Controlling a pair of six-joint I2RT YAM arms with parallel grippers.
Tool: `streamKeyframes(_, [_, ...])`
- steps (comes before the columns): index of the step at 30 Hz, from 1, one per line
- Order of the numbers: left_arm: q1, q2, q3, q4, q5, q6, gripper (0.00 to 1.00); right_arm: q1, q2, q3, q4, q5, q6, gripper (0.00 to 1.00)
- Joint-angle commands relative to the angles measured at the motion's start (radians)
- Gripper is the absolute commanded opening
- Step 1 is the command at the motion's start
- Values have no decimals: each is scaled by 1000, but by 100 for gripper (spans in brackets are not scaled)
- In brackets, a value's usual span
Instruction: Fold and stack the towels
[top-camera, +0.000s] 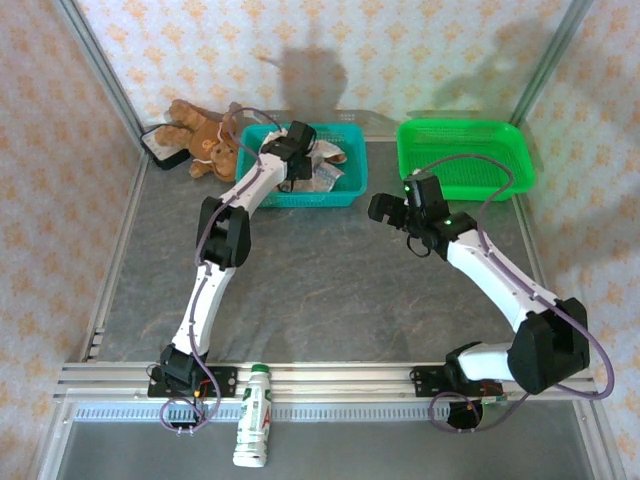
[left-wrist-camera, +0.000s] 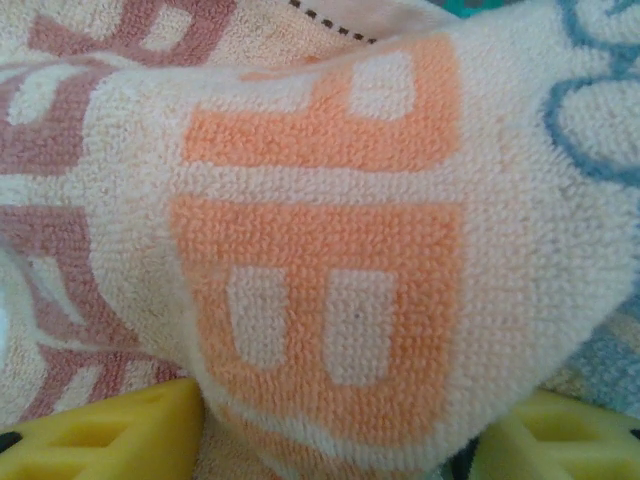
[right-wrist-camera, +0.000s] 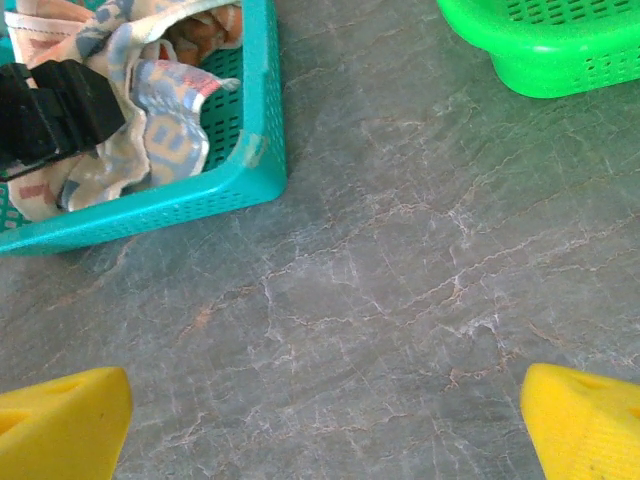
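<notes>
The towels (top-camera: 327, 172) lie crumpled in the teal basket (top-camera: 300, 198) at the back of the table. My left gripper (top-camera: 300, 140) reaches down into that basket. In the left wrist view a cream towel with orange lettering (left-wrist-camera: 320, 250) bulges between the yellow fingers (left-wrist-camera: 110, 440), which stand apart around the fold; the left gripper (left-wrist-camera: 335, 445) is open. My right gripper (top-camera: 385, 208) hovers open over bare table between the two baskets. In the right wrist view its fingertips (right-wrist-camera: 60, 425) stand wide with nothing between them, and the towels (right-wrist-camera: 165, 135) show in the teal basket (right-wrist-camera: 262, 120).
A green basket (top-camera: 465, 190) stands at the back right, also seen as the green basket (right-wrist-camera: 550, 60) in the right wrist view. A brown teddy bear (top-camera: 200, 135) lies left of the teal basket. A white bottle (top-camera: 255, 428) lies on the front rail.
</notes>
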Motion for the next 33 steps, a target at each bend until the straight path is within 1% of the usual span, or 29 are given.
streamKeyframes(1, [6, -84, 8, -67, -2, 70, 64, 5, 10, 31, -4, 12, -13, 99])
streamKeyframes(5, [10, -157, -72, -25, -7, 101, 63, 5, 28, 34, 5, 5, -10, 99])
streamKeyframes(8, [26, -175, -110, -4, 11, 99, 62, 5, 36, 36, 10, 4, -11, 99])
streamKeyframes(11, [37, -165, -111, -4, 28, 93, 59, 5, 41, 37, 10, 1, -14, 99])
streamKeyframes(13, [38, -152, -111, -3, 23, 98, 59, 5, 45, 40, 9, -1, -17, 99])
streamKeyframes(19, [46, -105, -87, 1, 85, 91, 58, 5, 45, 41, 0, 2, -21, 99])
streamKeyframes(20, [45, -100, -85, 6, 87, 91, 57, 6, 45, 39, 1, 1, -19, 99])
streamKeyframes(23, [47, -89, -77, 8, 81, 88, 49, 6, 42, 36, -1, 4, -15, 99])
streamKeyframes(24, [47, -86, -76, 8, 86, 87, 49, 5, 41, 35, 1, 2, -14, 99])
streamKeyframes(26, [47, -80, -75, 12, 103, 92, 52, 6, 41, 33, 3, -2, -12, 99])
streamKeyframes(28, [48, -75, -75, 12, 107, 93, 48, 6, 44, 31, 5, -2, -11, 99])
streamKeyframes(29, [49, -73, -75, 14, 110, 91, 48, 6, 45, 31, 5, -2, -11, 99])
streamKeyframes(33, [48, -68, -73, 24, 121, 87, 25, 5, 45, 26, 5, -10, -4, 99])
